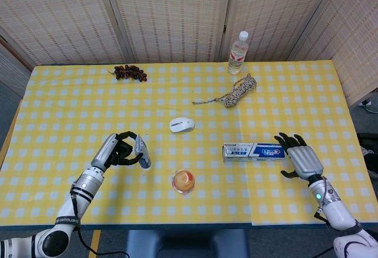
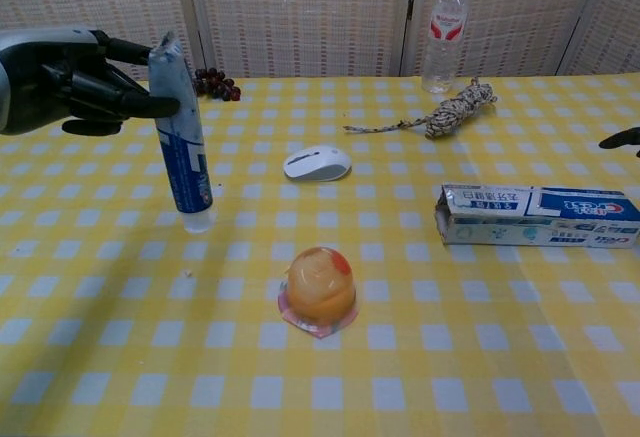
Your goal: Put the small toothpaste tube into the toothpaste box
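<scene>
My left hand (image 2: 55,77), upper left of chest frame: fingers (image 2: 140,107) pinch small toothpaste tube (image 2: 182,157) by crimped end, cap down, off table (image 2: 450,357). My right hand (image 1: 301,159) spread, holding nothing, just right of toothpaste box (image 1: 253,150), centre-right.

On my feed I see a white mouse (image 1: 181,124) mid-table, an orange jelly cup (image 1: 183,181) near the front edge, a bunch of dark grapes (image 1: 130,72) at the far left, and a coiled rope (image 1: 238,90) just before a water bottle (image 1: 237,52), all on the yellow checked tablecloth (image 1: 71,116).
</scene>
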Available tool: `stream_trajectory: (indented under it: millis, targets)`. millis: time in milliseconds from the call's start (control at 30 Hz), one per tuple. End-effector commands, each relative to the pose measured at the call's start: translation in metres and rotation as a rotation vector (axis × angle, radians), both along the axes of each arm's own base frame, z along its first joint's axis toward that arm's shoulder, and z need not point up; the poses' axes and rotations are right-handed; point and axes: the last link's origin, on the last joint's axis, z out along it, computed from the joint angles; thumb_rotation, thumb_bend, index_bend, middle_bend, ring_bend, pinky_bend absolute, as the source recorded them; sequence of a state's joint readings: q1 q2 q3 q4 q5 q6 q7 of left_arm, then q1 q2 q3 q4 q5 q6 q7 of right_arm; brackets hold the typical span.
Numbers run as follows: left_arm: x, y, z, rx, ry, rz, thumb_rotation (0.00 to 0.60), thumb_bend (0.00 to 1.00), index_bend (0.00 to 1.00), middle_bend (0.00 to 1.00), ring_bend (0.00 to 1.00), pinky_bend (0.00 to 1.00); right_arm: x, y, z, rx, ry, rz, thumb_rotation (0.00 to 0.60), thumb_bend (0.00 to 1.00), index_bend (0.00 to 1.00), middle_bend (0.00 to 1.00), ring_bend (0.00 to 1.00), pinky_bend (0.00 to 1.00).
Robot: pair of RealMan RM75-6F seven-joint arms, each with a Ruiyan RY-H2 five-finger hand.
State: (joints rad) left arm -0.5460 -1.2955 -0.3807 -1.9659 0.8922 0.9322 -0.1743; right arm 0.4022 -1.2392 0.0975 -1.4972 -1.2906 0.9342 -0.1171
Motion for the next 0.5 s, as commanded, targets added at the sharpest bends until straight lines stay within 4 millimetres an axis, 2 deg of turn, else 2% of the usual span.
stream_trajectory:
  millis: [33, 333, 433, 500]
  targets:
    - [0.001, -0.001, 0.004, 0.002, -0.009, -0.004, 0.6, 0.39, 0.85, 1.0, 1.0, 1.0, 0.012, -0.016, -0.019, 0.011, -0.001, -0.002, 0.6, 0.25, 0.01, 0.09, 0.14, 0.02]
    - [0.003, -0.004, 0.012, 0.011, -0.011, -0.015, 0.6, 0.39, 0.85, 1.0, 1.0, 1.0, 0.021, -0.037, -0.045, 0.032, 0.013, -0.034, 0.6, 0.25, 0.08, 0.13, 0.16, 0.05]
    - [0.003, -0.005, 0.013, 0.013, -0.013, -0.017, 0.6, 0.39, 0.85, 1.0, 1.0, 1.0, 0.025, -0.043, -0.051, 0.034, 0.001, -0.044, 0.6, 0.25, 0.12, 0.15, 0.18, 0.07]
    - [0.003, -0.005, 0.014, 0.018, -0.016, -0.021, 0.6, 0.4, 0.85, 1.0, 1.0, 1.0, 0.026, -0.045, -0.056, 0.038, -0.003, -0.047, 0.6, 0.25, 0.15, 0.16, 0.19, 0.13]
